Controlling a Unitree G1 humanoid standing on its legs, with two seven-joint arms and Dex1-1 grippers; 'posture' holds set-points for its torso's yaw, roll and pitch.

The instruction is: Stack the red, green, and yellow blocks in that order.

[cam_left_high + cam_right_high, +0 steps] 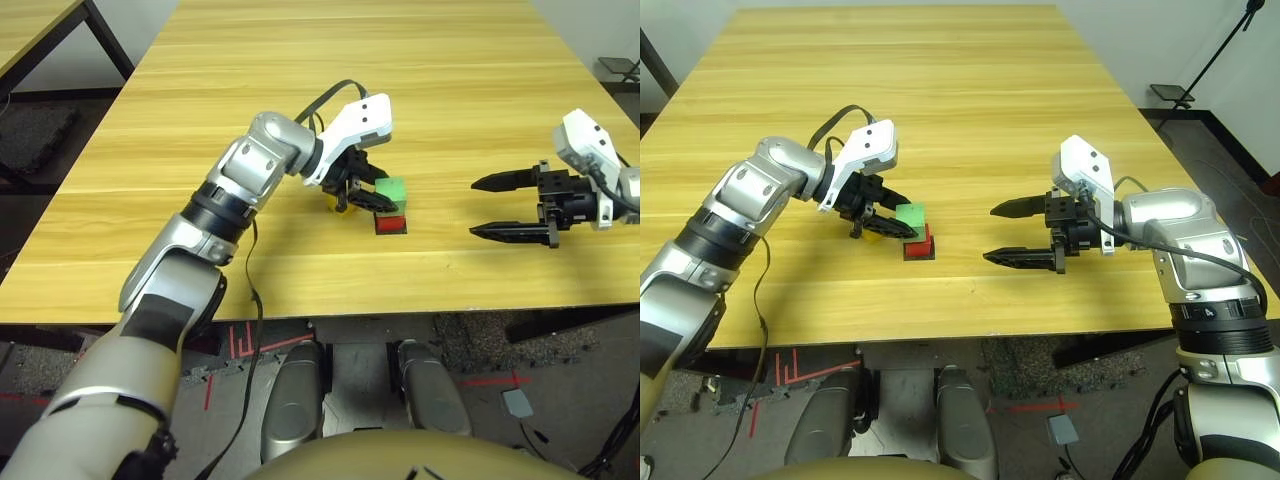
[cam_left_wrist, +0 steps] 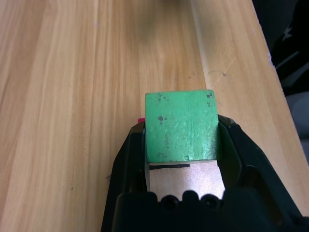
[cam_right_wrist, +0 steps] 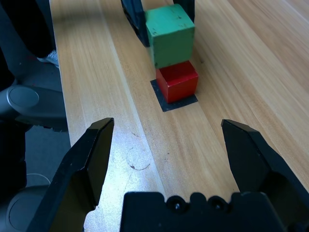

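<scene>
The left end effector (image 1: 375, 192) grips the green block (image 3: 170, 34) just above the red block (image 3: 177, 80) for stacking; the right end effector (image 1: 1008, 233) waits wide open, empty.

A speckled green block (image 3: 169, 33), a red block (image 3: 177, 81), a black patch (image 3: 175, 102), a striped tan wood table (image 1: 450, 90).

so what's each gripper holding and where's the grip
Left gripper clamps the green block by two opposite side faces; right gripper is open, holding nothing.
</scene>
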